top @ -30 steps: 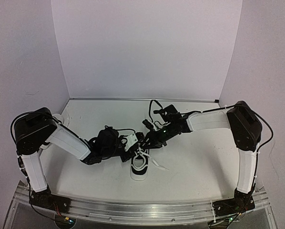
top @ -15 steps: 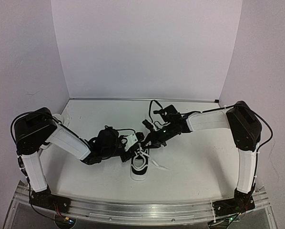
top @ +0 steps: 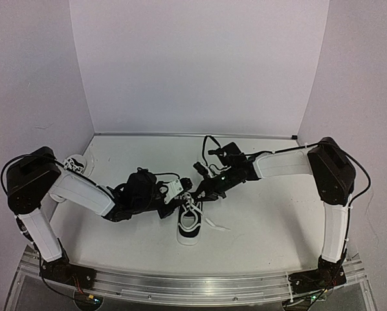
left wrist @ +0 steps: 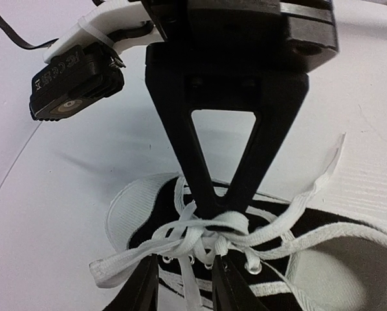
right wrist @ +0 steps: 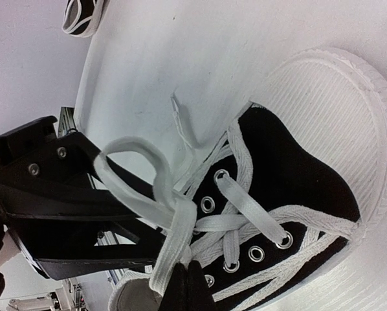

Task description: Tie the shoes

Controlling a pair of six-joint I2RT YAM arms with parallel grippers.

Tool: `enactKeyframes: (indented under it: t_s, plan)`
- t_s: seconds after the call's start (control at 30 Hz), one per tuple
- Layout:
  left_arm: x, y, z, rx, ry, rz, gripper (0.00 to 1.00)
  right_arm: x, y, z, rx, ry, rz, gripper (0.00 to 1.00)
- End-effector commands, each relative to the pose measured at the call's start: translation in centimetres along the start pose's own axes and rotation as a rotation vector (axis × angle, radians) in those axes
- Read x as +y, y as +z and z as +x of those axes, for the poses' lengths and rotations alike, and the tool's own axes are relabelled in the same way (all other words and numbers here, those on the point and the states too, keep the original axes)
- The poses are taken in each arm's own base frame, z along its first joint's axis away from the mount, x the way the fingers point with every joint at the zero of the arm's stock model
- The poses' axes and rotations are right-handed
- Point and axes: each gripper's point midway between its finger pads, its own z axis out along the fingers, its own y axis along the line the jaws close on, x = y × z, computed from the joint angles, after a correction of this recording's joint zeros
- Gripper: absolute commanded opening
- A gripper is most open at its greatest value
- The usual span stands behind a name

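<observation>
Bright even light, soft shadows, wrist cams sl. blurry.

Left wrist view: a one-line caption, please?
Right gripper pinches the white laces knotted on the sneaker; left gripper open below.

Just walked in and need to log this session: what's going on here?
The robot is working the laces of a black-and-white sneaker at the middle of the table. The right end effector is pinched shut on the white lace where the strands cross. The left end effector sits close by, open, with a strand passing through it. No finished bow shows. A second sneaker lies untouched near the table's left edge.
</observation>
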Motion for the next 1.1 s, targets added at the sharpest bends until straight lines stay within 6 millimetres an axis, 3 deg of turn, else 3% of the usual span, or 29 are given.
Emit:
enactKeyframes:
  t_s: [0.0, 0.3, 0.5, 0.83, 1.07]
  plan:
    - [0.5, -1.9, 0.0, 0.041, 0.004, 0.000, 0.34, 1.8, -1.4, -1.2, -0.062, -0.068, -0.001, 0.00]
    - [1.5, -4.7, 0.5, 0.066, -0.096, 0.055, 0.37, 2.2, -1.9, -1.1, -0.069, -0.079, 0.000, 0.00]
    - [2.5, -5.5, -0.1, 0.031, -0.171, 0.053, 0.38, 2.3, -2.0, -1.1, -0.073, -0.087, 0.000, 0.00]
    - [2.1, -4.5, 0.5, 0.046, -0.145, 0.088, 0.47, 2.3, -2.1, -0.9, -0.071, -0.096, 0.001, 0.00]
    - [2.6, -2.1, 0.7, 0.075, -0.090, 0.098, 0.56, 2.5, -2.2, -0.9, -0.069, -0.102, -0.007, 0.00]
